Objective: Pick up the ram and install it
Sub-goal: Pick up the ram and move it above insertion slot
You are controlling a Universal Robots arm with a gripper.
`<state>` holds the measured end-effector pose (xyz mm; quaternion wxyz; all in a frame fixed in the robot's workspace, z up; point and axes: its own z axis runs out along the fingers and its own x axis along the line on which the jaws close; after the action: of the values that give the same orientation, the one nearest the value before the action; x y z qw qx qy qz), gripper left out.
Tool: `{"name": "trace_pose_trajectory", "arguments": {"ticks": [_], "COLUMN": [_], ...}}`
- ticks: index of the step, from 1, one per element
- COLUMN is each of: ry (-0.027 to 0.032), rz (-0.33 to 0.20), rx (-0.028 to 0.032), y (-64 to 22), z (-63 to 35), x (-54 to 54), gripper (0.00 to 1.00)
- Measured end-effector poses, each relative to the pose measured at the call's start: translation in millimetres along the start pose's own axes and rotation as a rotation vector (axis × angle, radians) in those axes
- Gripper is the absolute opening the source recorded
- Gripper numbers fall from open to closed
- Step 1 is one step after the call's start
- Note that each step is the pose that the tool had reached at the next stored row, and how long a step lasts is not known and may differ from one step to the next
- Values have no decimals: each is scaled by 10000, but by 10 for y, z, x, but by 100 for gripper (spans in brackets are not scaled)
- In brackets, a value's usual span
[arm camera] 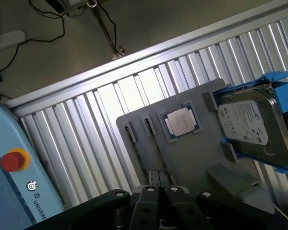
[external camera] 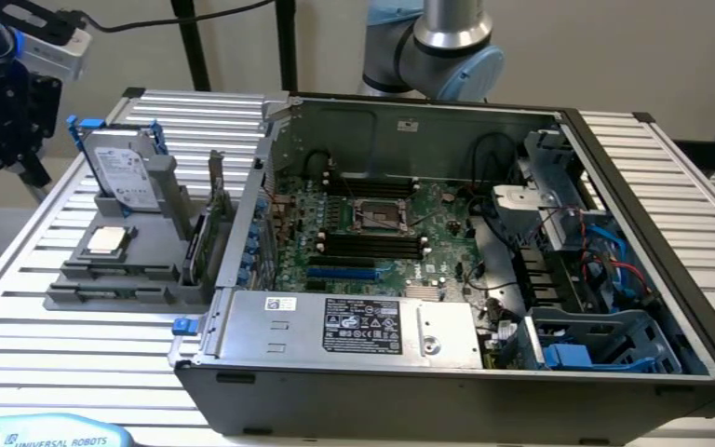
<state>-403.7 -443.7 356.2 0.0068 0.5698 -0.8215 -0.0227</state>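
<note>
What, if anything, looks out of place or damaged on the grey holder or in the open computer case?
Nothing stands out. The hard drive, processor and expansion card sit in the grey holder; the case lies open, nothing spilled.

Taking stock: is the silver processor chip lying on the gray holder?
Yes, the processor chip lies flat in a recess of the gray holder.

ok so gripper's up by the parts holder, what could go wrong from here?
1. The gripper is shut; lowered like that, it would likely strike the gray holder rather than straddle a part.
2. The processor and hard drive share that holder, so a skewed approach could knock them.
3. The memory slots flank the socket, leaving little room for misalignment.
</note>
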Motion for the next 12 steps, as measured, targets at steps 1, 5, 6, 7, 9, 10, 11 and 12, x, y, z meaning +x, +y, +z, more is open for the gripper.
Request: {"name": "trace_pose_trajectory", "arguments": {"ticks": [1,5,6,7,9,10,11,12], "ry": [10,47,57,68,88,98,108,118], "rz": [-151,-740,-897,-1035,-1308,-1445,-1581,-1714], "rx": [-2,-6,-7,-8,-9,-9,-10,-10], "y": [-2,-11,-14,-18,-25,-29,-33,-37], "z": [8,39,48,56,74,83,92,101], "x": [-1,-3,-4,-5,-7,-8,-9,-11], "gripper": [11,11,11,11,11,11,11,11]}}
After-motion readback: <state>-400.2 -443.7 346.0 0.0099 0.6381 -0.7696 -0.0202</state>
